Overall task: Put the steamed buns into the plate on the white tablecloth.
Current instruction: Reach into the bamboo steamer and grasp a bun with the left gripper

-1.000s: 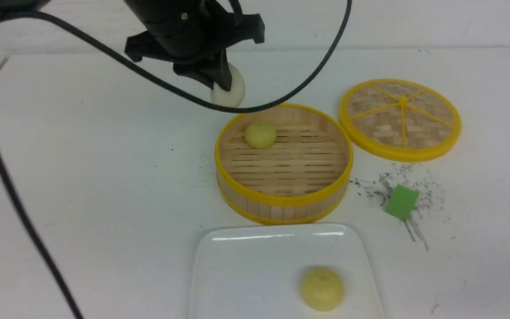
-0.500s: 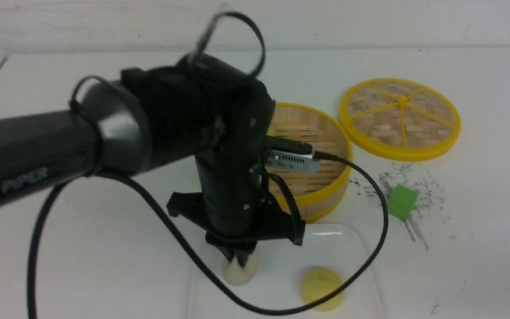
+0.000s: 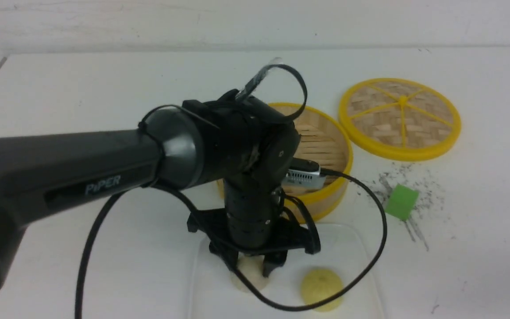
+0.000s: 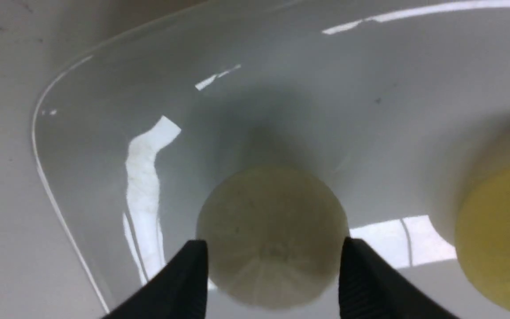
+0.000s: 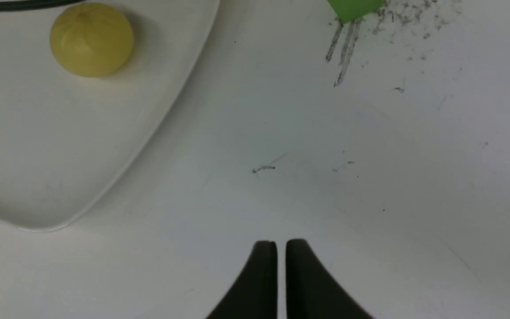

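On the white tablecloth (image 3: 104, 84): one plate (image 3: 215, 305), containing two buns. Behind it, one steamer basket (image 3: 328, 192), partly hidden by the left arm (image 3: 100, 164); full contents impossible to tell. Beside the basket, one woven lid (image 3: 379, 122). In the plate, one yellow bun (image 3: 321, 281) and one beige-white bun (image 4: 272, 204), the latter between the spread fingers of the left gripper (image 4: 273, 241). Right gripper (image 5: 281, 241): fingers narrowly parted, nothing between. Near the plate, one green cube (image 3: 402, 201).
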